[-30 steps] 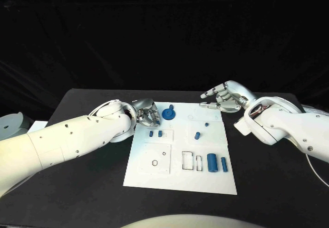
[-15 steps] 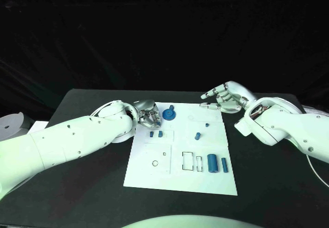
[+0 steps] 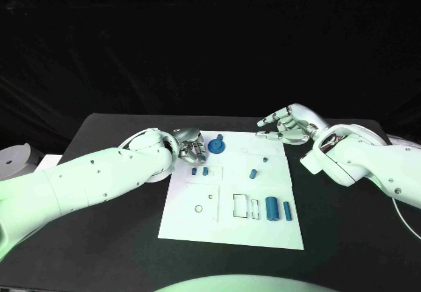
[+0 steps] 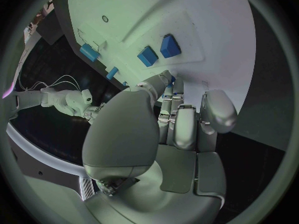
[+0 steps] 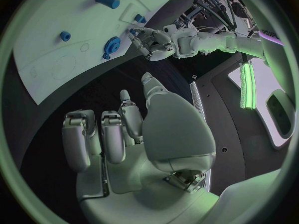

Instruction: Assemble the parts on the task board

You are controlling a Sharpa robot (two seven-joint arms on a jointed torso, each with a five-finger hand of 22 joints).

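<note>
The task board (image 3: pixel 230 231) lies flat on the black table (image 3: pixel 105 255), long side running away from the robot. Nearest on it, toward the right edge, two blue bars lie flat side by side: a thicker blue cylinder (image 3: pixel 272 208) and just right of it a slimmer blue peg (image 3: pixel 286 210); left of these sit empty outlined rectangular slots (image 3: pixel 240 205) and a small ring outline (image 3: pixel 198 208). Further up, a pair of small blue blocks (image 3: pixel 199 172) rests on a raised white pad near the left edge, and a short blue pin (image 3: pixel 252 174) lies mid-board, with a smaller blue stud (image 3: pixel 265 160) just beyond it. At the far left corner a blue gear (image 3: pixel 216 146) sits on the board. The left hand (image 3: pixel 188 148) hovers just beside the gear at the board's left edge, fingers curled downward, fingertips (image 4: pixel 169 82) close to the board surface near the blocks; whether it pinches anything cannot be told. The right hand (image 3: pixel 288 126) is raised over the far right corner of the board, fingers loosely bent and apart, holding nothing.
</note>
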